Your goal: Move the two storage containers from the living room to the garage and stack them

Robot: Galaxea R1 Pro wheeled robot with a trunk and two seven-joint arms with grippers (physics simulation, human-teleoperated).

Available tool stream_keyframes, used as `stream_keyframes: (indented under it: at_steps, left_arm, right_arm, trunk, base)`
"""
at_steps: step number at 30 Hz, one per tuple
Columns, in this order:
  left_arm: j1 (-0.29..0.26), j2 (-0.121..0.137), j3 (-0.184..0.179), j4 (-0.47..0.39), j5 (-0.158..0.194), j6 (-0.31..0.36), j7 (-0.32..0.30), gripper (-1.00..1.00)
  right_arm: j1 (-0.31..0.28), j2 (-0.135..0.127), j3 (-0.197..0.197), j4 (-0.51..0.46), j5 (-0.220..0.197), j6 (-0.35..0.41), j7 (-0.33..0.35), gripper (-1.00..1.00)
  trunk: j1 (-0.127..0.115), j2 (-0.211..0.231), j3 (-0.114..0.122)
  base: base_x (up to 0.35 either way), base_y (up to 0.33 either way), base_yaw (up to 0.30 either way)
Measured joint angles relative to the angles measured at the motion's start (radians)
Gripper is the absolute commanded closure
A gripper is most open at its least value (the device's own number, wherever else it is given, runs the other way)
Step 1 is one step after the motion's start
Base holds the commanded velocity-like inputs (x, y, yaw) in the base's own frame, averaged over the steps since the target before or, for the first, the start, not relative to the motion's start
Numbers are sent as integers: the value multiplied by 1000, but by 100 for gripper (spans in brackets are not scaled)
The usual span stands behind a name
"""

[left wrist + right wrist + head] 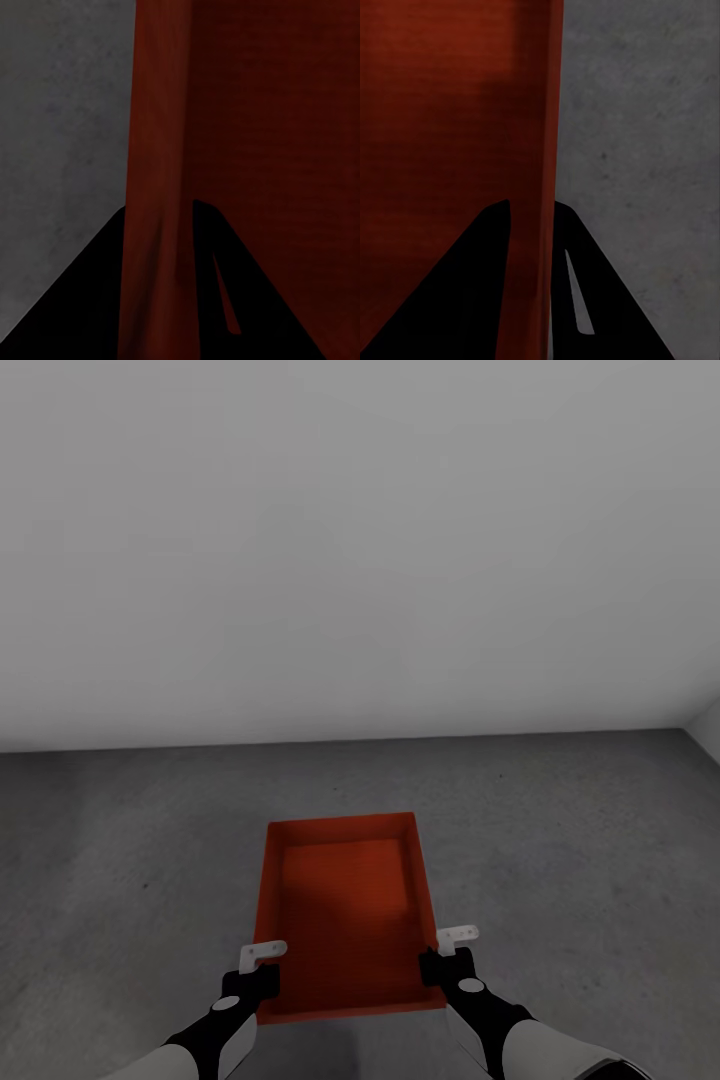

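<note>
Container (345, 905) long axis runs 12-to-6 from robot, left gripper (262, 958) pinching its 9 o'clock wall, right gripper (452, 943) pinching 3 o'clock wall, over grey floor (580, 840).

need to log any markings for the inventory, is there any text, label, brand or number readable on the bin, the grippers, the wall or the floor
None: no text, label, brand or number can be read anywhere.
The storage container has plain red-orange walls.
The left gripper and right gripper carry no marking.
The white wall and grey concrete floor are bare.
</note>
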Motion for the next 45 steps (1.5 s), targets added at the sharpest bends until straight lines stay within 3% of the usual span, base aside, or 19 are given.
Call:
stream_keyframes:
  at_steps: [41, 45]
  left_arm:
    - [0, 0, -1, 0, 0, 0, 0, 100]
    - [0, 0, 0, 0, -1, 0, 0, 100]
  right_arm:
    - [0, 0, 0, 1, -1, -1, 0, 100]
    - [0, 0, 1, 1, -1, -1, 0, 100]
  trunk:
    - [157, -287, -184]
    - [161, -294, -190]
  base:
    - [0, 0, 0]
    - [0, 0, 0]
